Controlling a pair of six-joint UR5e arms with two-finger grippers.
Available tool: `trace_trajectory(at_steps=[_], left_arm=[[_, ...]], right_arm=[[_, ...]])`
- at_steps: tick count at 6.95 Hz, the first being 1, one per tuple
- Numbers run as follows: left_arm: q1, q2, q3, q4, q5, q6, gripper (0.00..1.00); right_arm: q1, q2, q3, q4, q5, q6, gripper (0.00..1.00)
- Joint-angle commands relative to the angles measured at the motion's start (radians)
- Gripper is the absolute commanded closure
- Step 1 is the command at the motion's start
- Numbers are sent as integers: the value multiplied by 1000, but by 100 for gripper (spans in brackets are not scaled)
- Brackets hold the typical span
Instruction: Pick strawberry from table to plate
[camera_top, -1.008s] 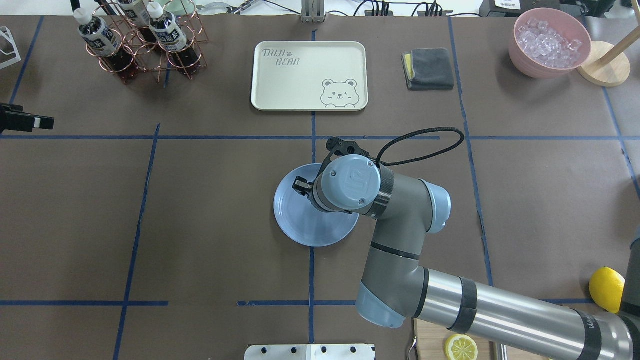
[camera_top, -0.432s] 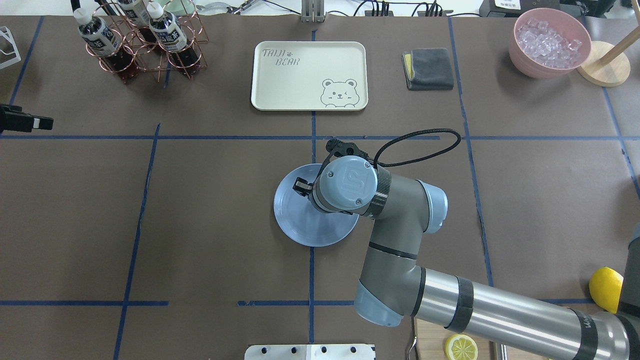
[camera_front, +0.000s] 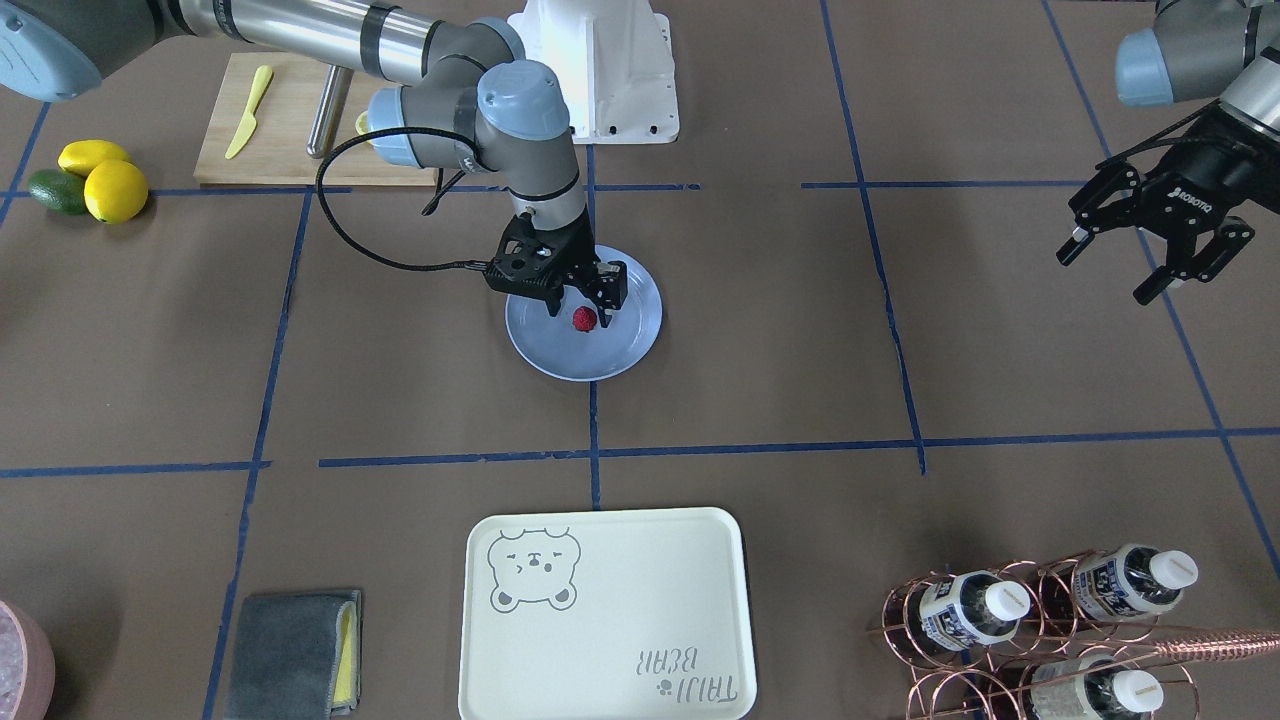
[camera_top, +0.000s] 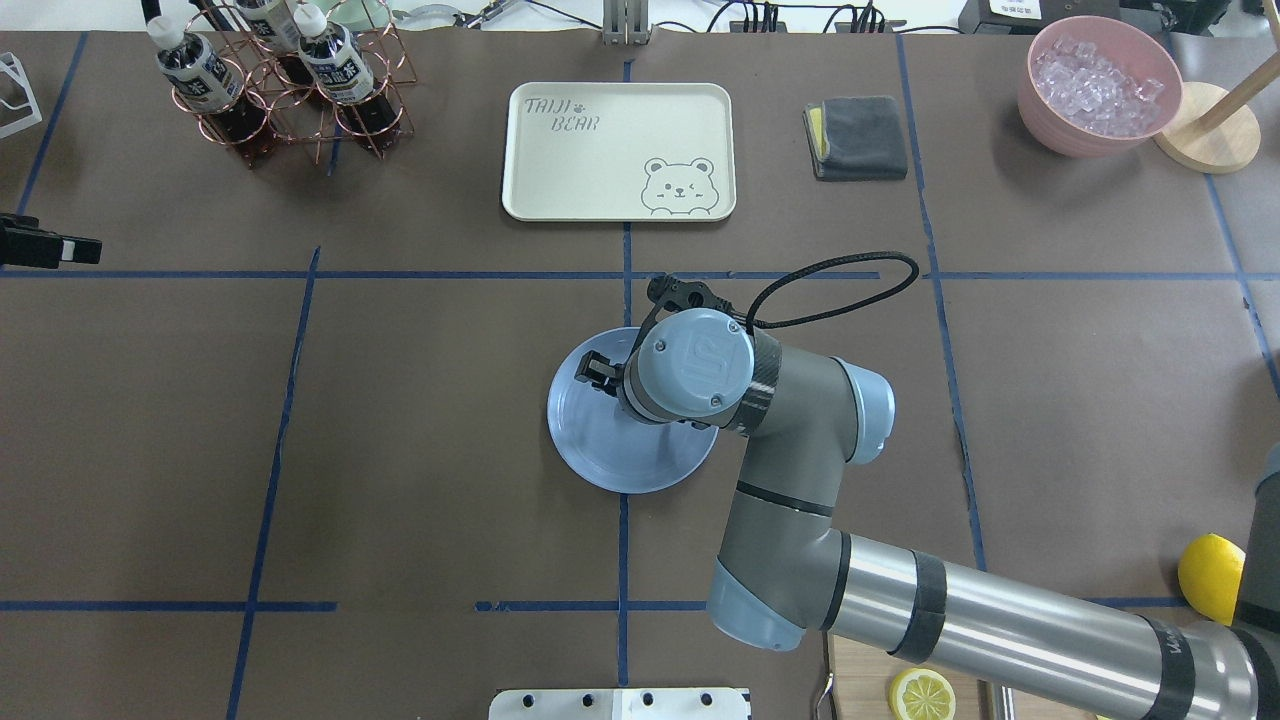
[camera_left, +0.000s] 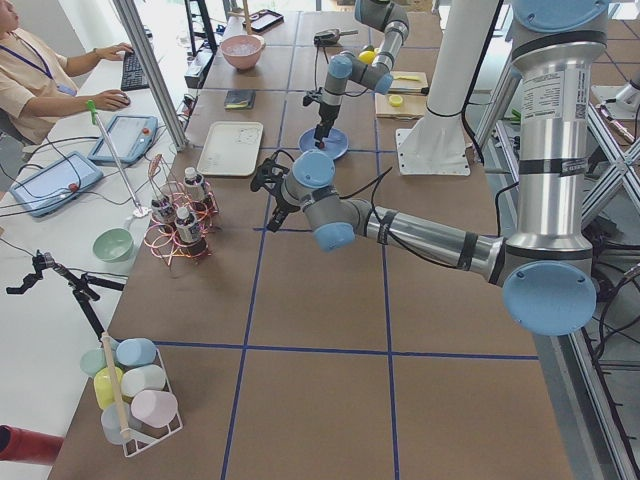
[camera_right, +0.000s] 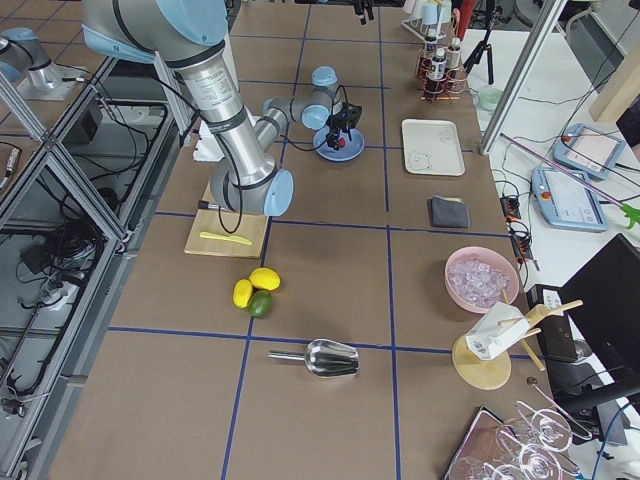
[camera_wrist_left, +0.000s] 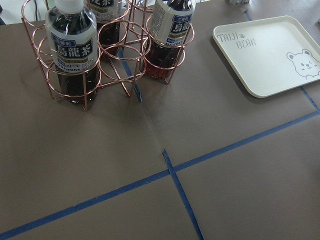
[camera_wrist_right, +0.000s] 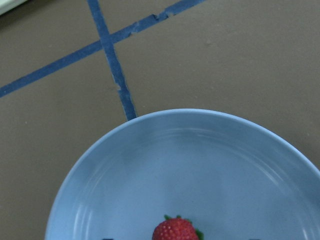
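Observation:
The small red strawberry lies on the light-blue plate at the middle of the brown table. My right gripper hangs just above it, open, one finger on either side and nothing held. The right wrist view looks down on the strawberry resting free on the plate. From overhead the right wrist hides the berry; only one finger shows over the plate. My left gripper is open and holds nothing, raised far off at the table's side.
A cream bear-print tray, a copper rack of bottles, a grey cloth and a pink bowl of ice line the far side. Lemons and a wooden cutting board sit near my base. A person sits beside the table.
The right gripper's visible finger has spread outward over the plate. The left gripper has stayed at the overhead view's left edge.

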Motion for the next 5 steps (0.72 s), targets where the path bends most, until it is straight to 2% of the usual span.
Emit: trace_trajectory(at_steps=[1, 3, 4, 5], left_arm=[[-9, 47, 10, 1, 1, 136, 1], [-138, 59, 117, 3, -2, 426, 1], [-176, 59, 149, 12, -2, 492, 1], [-229, 53, 148, 101, -6, 574, 1]], right_arm=[[71, -49, 74, -3, 91, -50, 0], [239, -302, 274, 0, 267, -336, 0], [329, -378, 310, 0, 344, -442, 0], [431, -446, 322, 2, 433, -546, 0]])
